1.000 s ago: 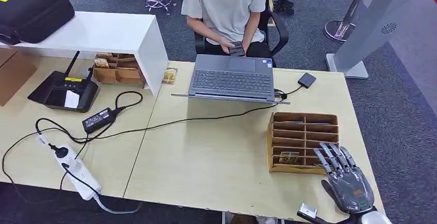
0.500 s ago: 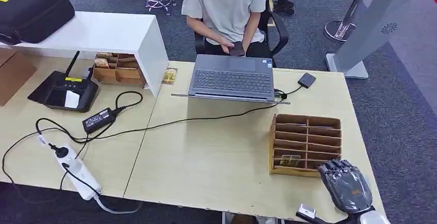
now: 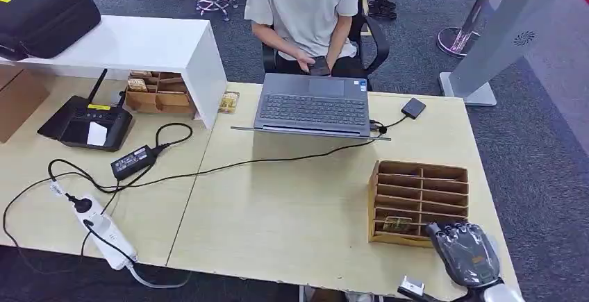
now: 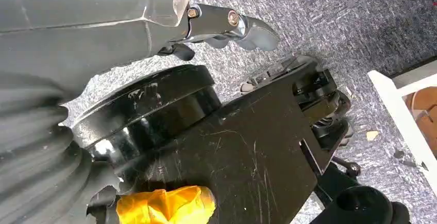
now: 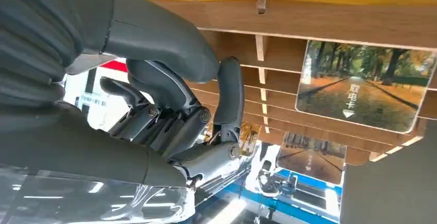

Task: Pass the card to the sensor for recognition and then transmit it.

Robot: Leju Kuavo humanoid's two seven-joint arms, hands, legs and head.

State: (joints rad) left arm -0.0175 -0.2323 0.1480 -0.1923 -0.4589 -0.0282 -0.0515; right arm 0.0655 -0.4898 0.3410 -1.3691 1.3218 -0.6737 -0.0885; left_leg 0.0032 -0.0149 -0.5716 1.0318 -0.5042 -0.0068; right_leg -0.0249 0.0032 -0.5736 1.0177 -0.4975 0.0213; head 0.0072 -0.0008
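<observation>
Head view first, from the left: the left robot hand (image 4: 227,26) hangs beside the body over grey carpet, far from the work, and whether its fingers are curled or spread cannot be told. Right of the bench's (image 3: 292,219) middle stands the wooden rack (image 3: 419,203) of slots, and the card (image 3: 396,225) stands in its nearest row, long axis running across the rack. Just right of it and nearer the robot, the right robot hand (image 3: 464,248) has its fingers curled against the rack's near corner, holding nothing. In the right wrist view the card (image 5: 363,86) sits beyond the fingertips (image 5: 229,95), untouched. The right arm is plainly the nearer; the reach probably goes leftward into that slot.
</observation>
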